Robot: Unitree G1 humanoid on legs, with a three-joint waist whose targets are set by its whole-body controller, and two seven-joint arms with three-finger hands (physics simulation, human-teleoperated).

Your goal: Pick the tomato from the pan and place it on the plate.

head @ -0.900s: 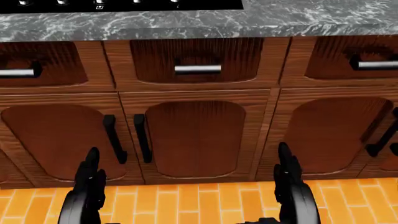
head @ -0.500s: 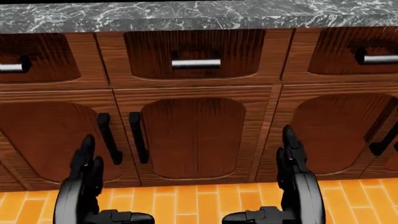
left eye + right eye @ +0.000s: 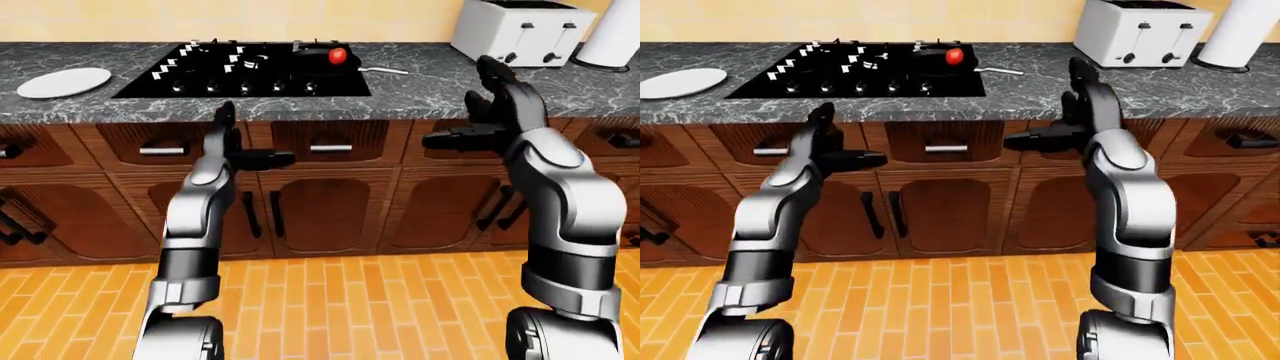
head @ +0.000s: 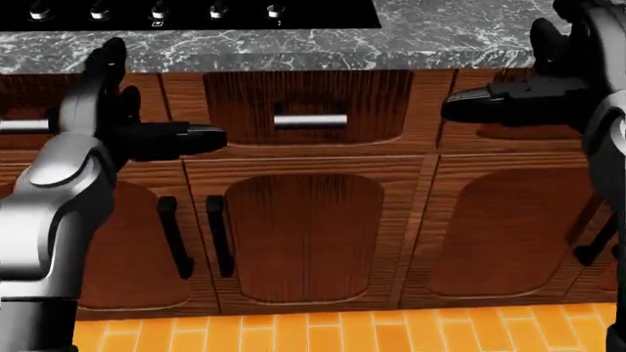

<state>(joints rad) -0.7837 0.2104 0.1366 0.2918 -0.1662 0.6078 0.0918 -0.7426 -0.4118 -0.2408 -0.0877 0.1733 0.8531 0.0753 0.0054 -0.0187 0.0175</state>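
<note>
Plate [image 3: 64, 82] white, at the surface's [image 3: 420, 94] left end. Left robot hand [image 3: 228, 142] raised before the drawers, fingers spread, empty. Tomato [image 3: 337, 55] sits in the dark pan [image 3: 318, 60] on the cooktop [image 3: 240, 71], well above and beyond both hands. Likely light, smooth, round, bruisable; best cupped around its middle with gentle pressure. Right robot hand [image 3: 500, 101] spread, empty, near the surface edge, right of the pan.
</note>
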